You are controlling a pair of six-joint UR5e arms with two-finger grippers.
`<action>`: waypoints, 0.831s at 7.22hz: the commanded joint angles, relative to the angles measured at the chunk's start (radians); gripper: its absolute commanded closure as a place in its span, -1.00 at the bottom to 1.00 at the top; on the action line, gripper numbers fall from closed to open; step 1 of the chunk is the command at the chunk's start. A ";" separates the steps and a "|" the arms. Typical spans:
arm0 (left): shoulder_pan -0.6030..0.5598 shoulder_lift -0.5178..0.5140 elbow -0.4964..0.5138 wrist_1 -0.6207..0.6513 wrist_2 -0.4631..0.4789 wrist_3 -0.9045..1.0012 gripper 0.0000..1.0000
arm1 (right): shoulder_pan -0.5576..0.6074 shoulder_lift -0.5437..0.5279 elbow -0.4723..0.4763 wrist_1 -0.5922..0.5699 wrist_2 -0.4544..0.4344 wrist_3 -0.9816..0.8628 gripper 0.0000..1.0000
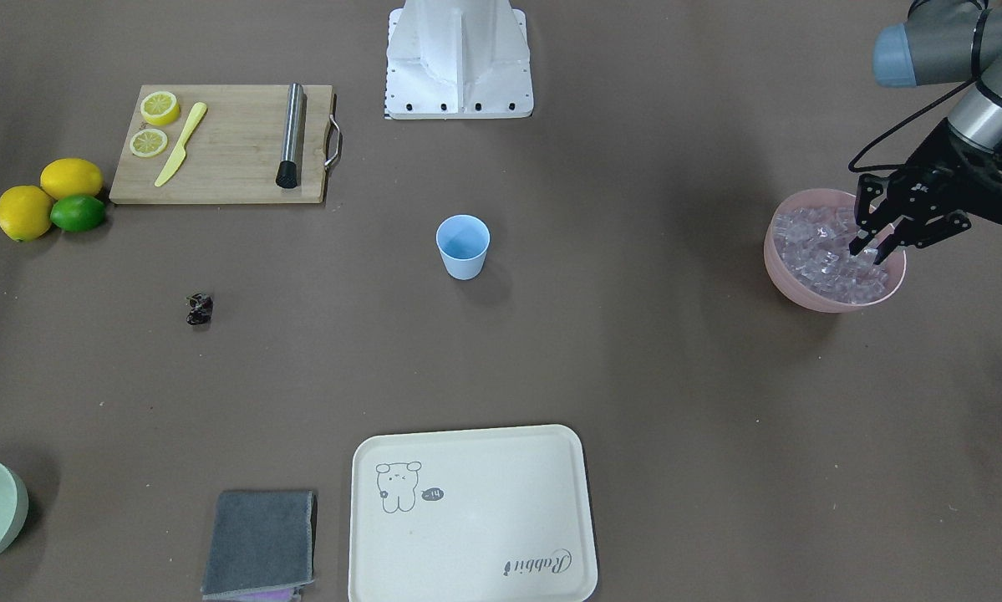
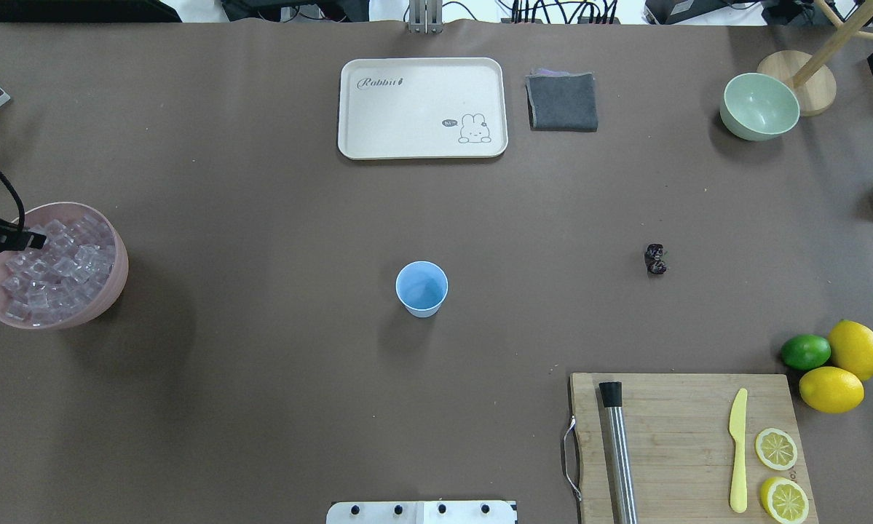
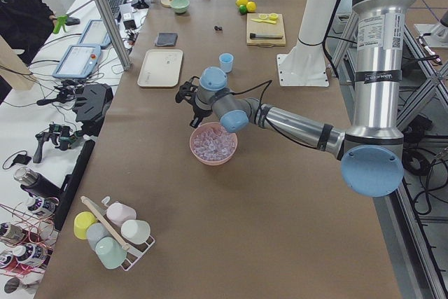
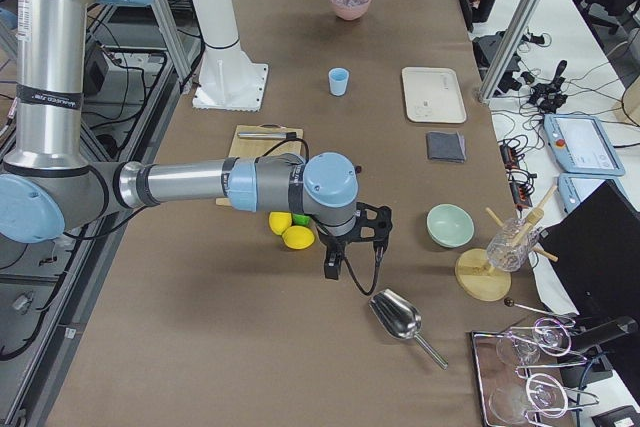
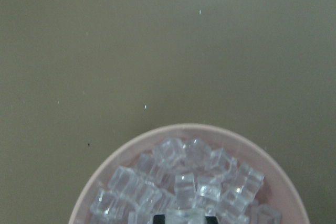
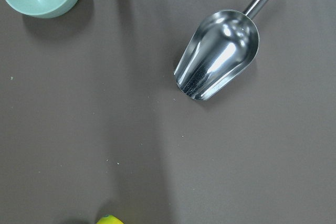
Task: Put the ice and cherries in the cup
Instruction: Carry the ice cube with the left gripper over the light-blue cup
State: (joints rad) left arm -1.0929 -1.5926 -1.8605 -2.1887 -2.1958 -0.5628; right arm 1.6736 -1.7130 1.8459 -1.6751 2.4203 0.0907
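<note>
The light-blue cup [image 1: 463, 247] stands upright and empty mid-table; it also shows in the overhead view [image 2: 421, 289]. The dark cherries [image 1: 200, 308] lie on the bare table, apart from the cup [image 2: 655, 260]. The ice [image 1: 814, 251] fills a pink bowl [image 1: 801, 299] at the table's left end [image 2: 112, 291]. My left gripper [image 1: 871, 251] is lifted above the bowl, fingers narrowed on one ice cube [image 5: 186, 214]. My right gripper [image 4: 331, 268] hovers over the table by a metal scoop [image 6: 218, 56]. It is open.
A cutting board [image 2: 669, 437] holds a yellow knife, two lemon halves and a steel muddler. Two lemons and a lime [image 2: 833, 356] lie beside it. A cream tray [image 2: 421, 109], a grey cloth [image 2: 562, 102] and a pale green bowl [image 2: 760, 105] are at the far side.
</note>
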 commanded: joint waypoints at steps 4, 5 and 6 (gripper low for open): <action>0.381 -0.572 0.000 0.251 0.255 -0.630 1.00 | -0.002 0.001 -0.011 0.000 -0.001 0.003 -1.00; 0.513 -0.642 0.006 0.311 0.389 -0.702 1.00 | -0.002 0.000 -0.011 0.000 -0.003 0.001 -1.00; 0.625 -0.647 0.010 0.313 0.513 -0.713 1.00 | -0.002 -0.004 -0.022 0.000 -0.001 0.000 -1.00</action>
State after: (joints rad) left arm -0.6109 -2.1927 -1.8546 -1.9159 -1.8354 -1.2321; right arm 1.6722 -1.7138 1.8326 -1.6751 2.4187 0.0920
